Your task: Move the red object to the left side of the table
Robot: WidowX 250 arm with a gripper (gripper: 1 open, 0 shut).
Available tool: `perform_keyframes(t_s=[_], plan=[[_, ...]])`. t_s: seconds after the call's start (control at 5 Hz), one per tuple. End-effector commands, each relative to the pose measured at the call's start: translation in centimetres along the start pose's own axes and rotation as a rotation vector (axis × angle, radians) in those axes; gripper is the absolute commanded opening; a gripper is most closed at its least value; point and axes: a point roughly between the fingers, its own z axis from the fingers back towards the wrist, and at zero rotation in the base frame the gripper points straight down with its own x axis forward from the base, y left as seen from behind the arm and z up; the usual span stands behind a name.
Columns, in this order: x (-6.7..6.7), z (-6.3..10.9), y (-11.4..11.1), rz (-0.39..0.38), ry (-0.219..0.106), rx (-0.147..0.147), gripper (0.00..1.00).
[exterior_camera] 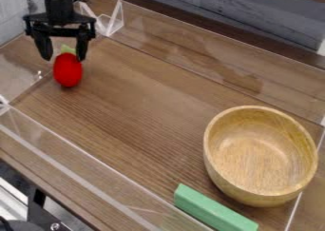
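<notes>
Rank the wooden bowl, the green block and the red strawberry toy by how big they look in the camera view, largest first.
1. Wooden bowl, clearly largest.
2. Green block, partly cut off by the picture's edge.
3. Red strawberry toy, smallest, though it sits farther from the camera, which shrinks it somewhat.

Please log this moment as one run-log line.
gripper: open, above strawberry | strawberry: released on table, left side | bowl: empty
</notes>
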Motion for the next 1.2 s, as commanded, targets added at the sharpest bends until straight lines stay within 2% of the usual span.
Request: perform_keyframes(t_s=[0.0,0.2,0.4,0.8,1.0], plan=[[0.6,4.5,-0.1,-0.032,-0.054,-0.037,1.0],[0.5,5.9,0.5,0.0,-0.038,-0.06,1.0],[0.2,6.9,0.9,0.035,-0.007,-0.079,1.0],[-1.4,8.8,-0.3,0.022,0.055,-0.081,1.0],[-1.7,8.3,-1.7,0.003,0.087,-0.077,1.0]])
